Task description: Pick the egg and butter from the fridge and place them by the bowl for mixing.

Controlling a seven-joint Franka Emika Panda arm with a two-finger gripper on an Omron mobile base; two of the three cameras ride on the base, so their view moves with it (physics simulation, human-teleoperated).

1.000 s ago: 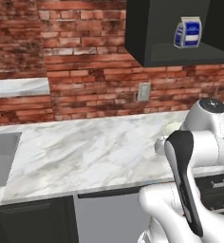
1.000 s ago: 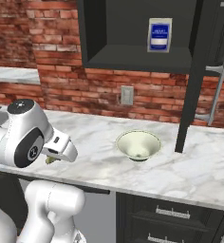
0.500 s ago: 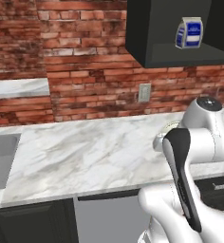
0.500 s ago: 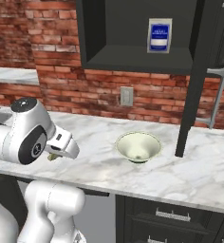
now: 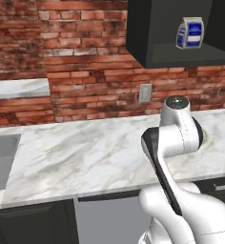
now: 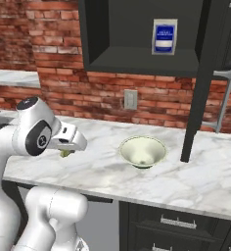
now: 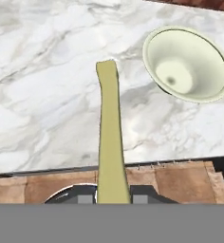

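Right base view: marble worktop [image 6: 196, 176] under dark cabinet [image 6: 137, 34] with blue-white carton [image 6: 165, 36] on its shelf; off-white bowl [image 6: 142, 151] resting mid-worktop; pincer [image 6: 65, 153] left of bowl, above worktop, clenched on pale yellow butter stick [image 7: 110, 142], seen edge-on in hand view

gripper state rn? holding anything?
Gripper: closed on the butter stick, a long pale yellow-green piece held above the marble counter, near the bowl.
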